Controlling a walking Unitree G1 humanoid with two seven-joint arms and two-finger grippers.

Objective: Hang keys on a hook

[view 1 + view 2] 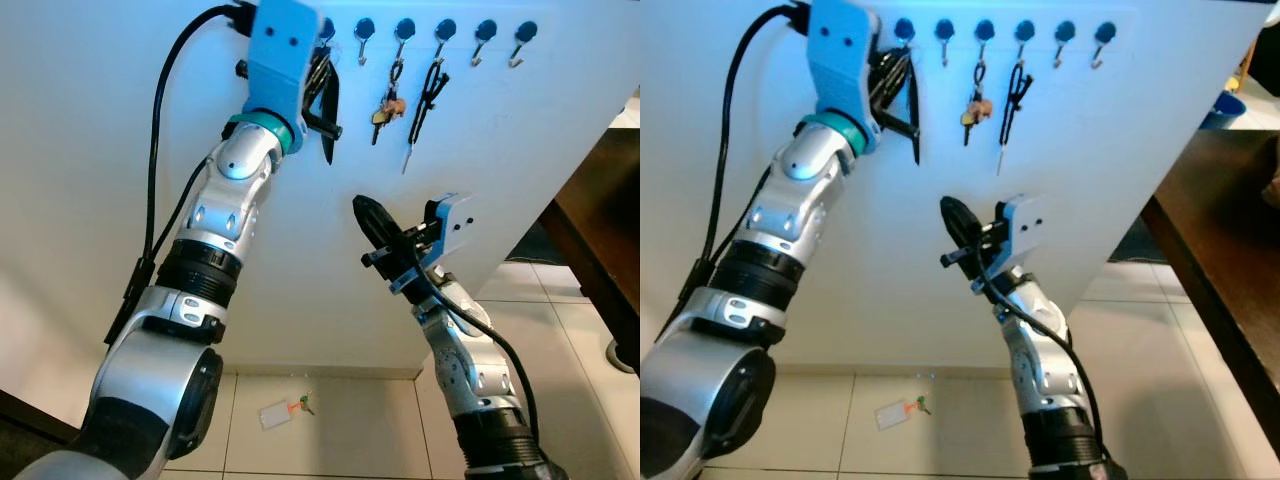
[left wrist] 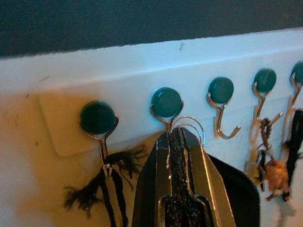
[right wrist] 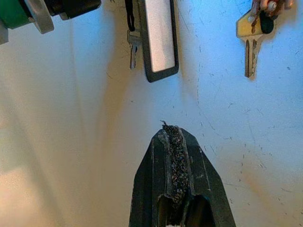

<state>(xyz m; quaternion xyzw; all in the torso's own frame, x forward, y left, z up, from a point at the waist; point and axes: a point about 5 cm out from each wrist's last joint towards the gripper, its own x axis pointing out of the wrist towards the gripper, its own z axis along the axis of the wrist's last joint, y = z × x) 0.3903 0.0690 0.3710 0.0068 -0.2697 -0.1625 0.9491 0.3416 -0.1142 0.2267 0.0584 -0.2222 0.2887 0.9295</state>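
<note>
A row of teal-knobbed hooks [image 1: 404, 30] runs along the top of a white board [image 1: 520, 150]. My left gripper [image 1: 322, 70] is raised to that row and shut on a silver key ring [image 2: 188, 126]. The ring sits right at the second hook [image 2: 166, 101], touching or just in front of its wire. A black-framed tag [image 3: 160, 35] hangs from the ring below the fingers. My right gripper [image 1: 362, 212] is shut and empty, held lower, in front of the bare board.
A black tassel [image 2: 102, 179] hangs on the first hook, and the third hook [image 2: 221, 92] is free. Keys with a brown charm [image 1: 388, 105] and keys on a black cord [image 1: 428, 100] hang further right. A white tag with keys [image 1: 283, 411] lies on the floor tiles. A dark table [image 1: 600, 230] stands at the right.
</note>
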